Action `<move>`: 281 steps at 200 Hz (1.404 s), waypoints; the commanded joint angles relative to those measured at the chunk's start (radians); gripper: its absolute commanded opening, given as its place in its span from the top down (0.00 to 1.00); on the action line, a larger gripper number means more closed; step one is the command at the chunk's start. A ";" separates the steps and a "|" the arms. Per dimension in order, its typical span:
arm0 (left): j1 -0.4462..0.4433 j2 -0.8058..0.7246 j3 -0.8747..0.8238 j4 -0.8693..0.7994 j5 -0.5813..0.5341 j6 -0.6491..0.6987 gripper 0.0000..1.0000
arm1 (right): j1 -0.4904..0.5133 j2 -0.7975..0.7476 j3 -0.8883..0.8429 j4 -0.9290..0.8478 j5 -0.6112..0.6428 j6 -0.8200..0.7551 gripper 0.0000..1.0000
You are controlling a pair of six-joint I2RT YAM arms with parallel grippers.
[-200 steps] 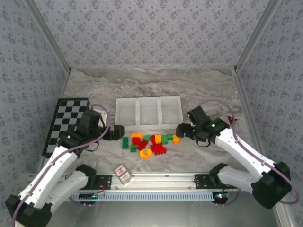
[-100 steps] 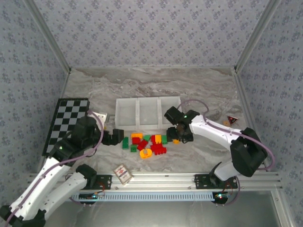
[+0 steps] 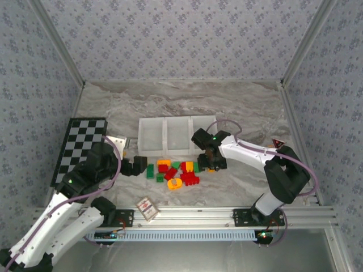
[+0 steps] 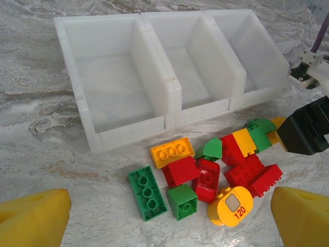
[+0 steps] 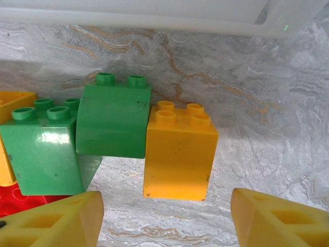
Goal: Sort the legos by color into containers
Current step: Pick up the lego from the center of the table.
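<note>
Operator: What's on your desk (image 3: 249, 107), biggest first?

Me: The checkerboard (image 3: 82, 147) lies along the left edge. The containers (image 3: 164, 135) — three white bins joined in one row — sit mid-desk, open side up.

Operator: And the legos?

Me: The legos (image 3: 178, 171) lie in a loose pile of red, green and yellow on the desk, just on the near side of the containers. A small card (image 3: 147, 207) rests by the near edge.

Operator: Your claws?

Me: My left claw (image 3: 137, 165) hangs just left of the pile, spread wide and holding nothing. My right claw (image 5: 164, 221) is low at the pile's right end, its fingers apart with a yellow brick (image 5: 179, 154) between them — neither finger touches it. A green curved brick (image 5: 114, 121) butts against one side of that yellow one.
</note>
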 commanded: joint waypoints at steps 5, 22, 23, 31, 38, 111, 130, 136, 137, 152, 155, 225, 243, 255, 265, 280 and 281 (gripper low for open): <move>-0.005 -0.009 -0.003 0.014 -0.010 -0.006 0.00 | 0.005 0.026 -0.004 -0.032 -0.001 -0.017 0.36; -0.007 -0.009 -0.004 0.015 -0.010 -0.006 0.00 | 0.003 0.035 -0.008 -0.025 0.000 -0.017 0.37; -0.006 -0.009 -0.004 0.015 -0.010 -0.006 0.00 | 0.003 0.036 -0.008 -0.025 0.000 -0.017 0.37; -0.007 -0.009 -0.006 0.017 -0.010 -0.007 0.00 | 0.002 0.042 -0.008 -0.020 0.001 -0.017 0.38; -0.006 -0.009 -0.007 0.017 -0.010 -0.007 0.00 | 0.002 0.049 -0.007 -0.018 0.008 -0.017 0.39; -0.008 -0.008 -0.009 0.020 -0.006 -0.008 0.00 | -0.001 0.083 -0.017 0.003 0.064 -0.010 0.51; -0.008 -0.008 -0.010 0.021 -0.004 -0.007 0.00 | -0.005 0.072 -0.028 0.005 0.074 -0.004 0.53; -0.010 -0.007 -0.010 0.023 -0.003 -0.007 0.00 | -0.007 0.069 -0.030 0.008 0.076 -0.003 0.54; -0.010 -0.007 -0.010 0.023 -0.003 -0.007 0.00 | -0.007 0.069 -0.031 0.008 0.076 -0.002 0.54; -0.010 -0.006 -0.012 0.023 -0.001 -0.009 0.00 | -0.010 0.058 -0.039 0.010 0.086 0.002 0.57; -0.010 -0.006 -0.012 0.023 -0.001 -0.008 0.00 | -0.011 0.055 -0.042 0.011 0.088 0.003 0.57; -0.029 -0.006 -0.011 0.019 -0.010 -0.012 0.00 | -0.018 -0.045 -0.065 0.026 0.140 -0.016 0.67; -0.033 -0.007 -0.010 0.017 -0.015 -0.011 0.00 | -0.018 -0.088 -0.049 -0.014 0.164 -0.016 0.68; -0.035 -0.007 -0.011 0.017 -0.017 -0.011 0.00 | -0.018 -0.126 -0.024 -0.049 0.186 -0.017 0.68; -0.037 -0.009 -0.010 0.017 -0.018 -0.012 0.00 | -0.017 -0.160 0.000 -0.070 0.201 -0.017 0.69; -0.037 -0.007 -0.011 0.017 -0.021 -0.011 0.00 | -0.019 -0.205 0.034 -0.065 0.187 -0.079 0.69; -0.037 -0.007 -0.011 0.017 -0.023 -0.012 0.00 | -0.019 -0.206 0.036 -0.064 0.183 -0.084 0.69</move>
